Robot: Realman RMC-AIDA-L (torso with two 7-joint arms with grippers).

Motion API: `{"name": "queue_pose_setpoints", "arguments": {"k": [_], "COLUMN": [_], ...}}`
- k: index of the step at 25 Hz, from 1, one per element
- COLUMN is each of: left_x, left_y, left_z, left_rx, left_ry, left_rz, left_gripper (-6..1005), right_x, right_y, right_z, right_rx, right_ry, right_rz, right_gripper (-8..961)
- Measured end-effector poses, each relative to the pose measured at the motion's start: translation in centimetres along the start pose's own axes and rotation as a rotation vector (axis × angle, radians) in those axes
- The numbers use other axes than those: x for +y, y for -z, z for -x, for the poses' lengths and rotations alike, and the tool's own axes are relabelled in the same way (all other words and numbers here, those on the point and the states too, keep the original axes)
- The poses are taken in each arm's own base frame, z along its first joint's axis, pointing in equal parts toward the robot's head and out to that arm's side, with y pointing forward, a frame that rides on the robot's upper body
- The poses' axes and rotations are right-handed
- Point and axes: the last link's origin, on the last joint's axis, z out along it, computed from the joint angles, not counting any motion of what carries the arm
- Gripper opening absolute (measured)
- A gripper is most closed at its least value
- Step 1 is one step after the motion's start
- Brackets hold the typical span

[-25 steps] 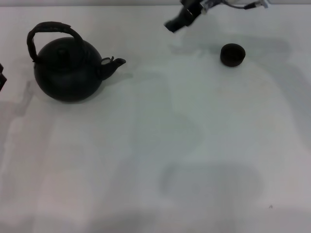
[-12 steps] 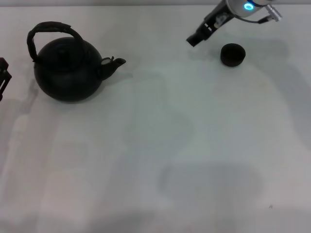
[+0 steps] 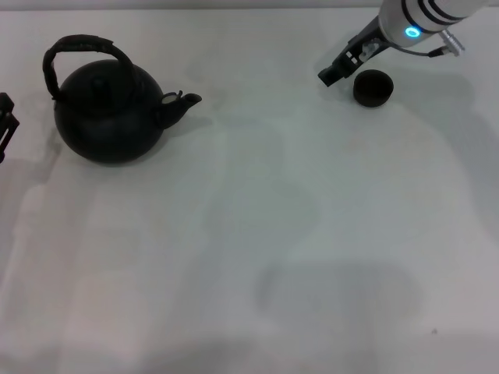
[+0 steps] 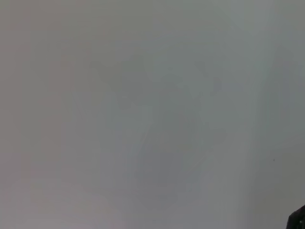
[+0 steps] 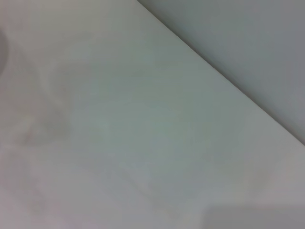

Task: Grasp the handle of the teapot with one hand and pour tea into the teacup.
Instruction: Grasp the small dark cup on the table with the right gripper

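The black teapot (image 3: 109, 113) stands at the table's far left, its spout (image 3: 183, 101) pointing right and its dark arched handle (image 3: 82, 48) upright over the lid. The small black teacup (image 3: 373, 87) sits at the back right. My right gripper (image 3: 333, 75) reaches down from the upper right, its dark tip just left of the teacup and apart from it. A small part of my left gripper (image 3: 5, 123) shows at the left edge, beside the teapot and not touching it. Neither wrist view shows the teapot or the teacup clearly.
The white table (image 3: 257, 234) stretches wide between teapot and teacup. The right wrist view shows the table's edge (image 5: 224, 81) with a grey area beyond. A dark sliver (image 4: 298, 220) sits in a corner of the left wrist view.
My right arm has swung to the right and nearer, bringing its tip down beside the teacup. The left gripper has edged slightly into view. Teapot and teacup have not moved.
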Motion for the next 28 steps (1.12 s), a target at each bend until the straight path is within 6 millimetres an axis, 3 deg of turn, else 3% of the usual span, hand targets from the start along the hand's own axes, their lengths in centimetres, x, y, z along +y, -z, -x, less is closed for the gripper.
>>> {"name": "queue_pose_setpoints", "arguments": {"k": [28], "left_x": [0.0], "left_y": [0.0], "left_z": [0.0], "left_rx": [-0.002], "left_ry": [0.001], "left_rz": [0.000], "left_gripper": [846], "right_x": [-1.5], "right_y": [-0.7], "right_z": [-4.5], "right_rx": [0.033], "right_ry": [-0.140], "right_rz": [-0.014], "right_gripper": [825]}}
